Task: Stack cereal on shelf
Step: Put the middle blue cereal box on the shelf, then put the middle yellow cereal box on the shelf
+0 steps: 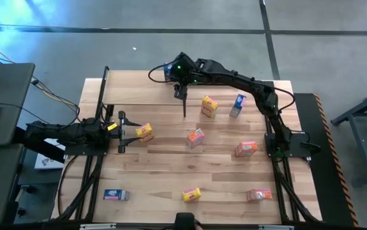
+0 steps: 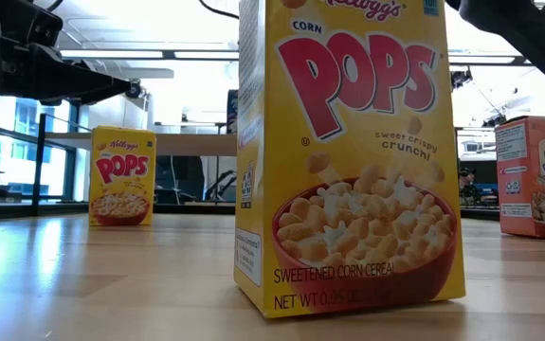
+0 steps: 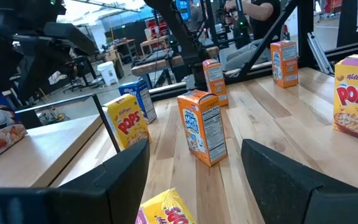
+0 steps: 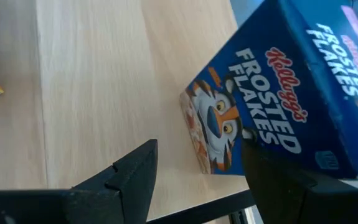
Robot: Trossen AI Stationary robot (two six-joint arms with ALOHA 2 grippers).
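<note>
Shelf: the pale board framed by thin black posts runs along the worktop's far edge, and the boxes are meant to end up on it
Right gripper: it hangs over the shelf with its fingers spread. The blue Frosted Flakes box lies on the board against one finger, and bare wood fills most of the gap. This looks like a box being set down rather than one firmly pinched, though actual contact cannot be made out
Left gripper: it is raised near the worktop's left edge, aimed towards the middle with its fingers apart. The yellow box stands upright below the tips, so it may be the next box
Loose cereal: a yellow box and a blue one stand towards the far edge, beside the shelf. Two orange boxes stand mid-worktop. A blue, a yellow and an orange box are spaced along the near edge
Progress: early, since only the one blue box is at the shelf and eight others are off it
Caution: the blue box rests close to the board's edge, so a careless pull-back could nudge it off
</note>
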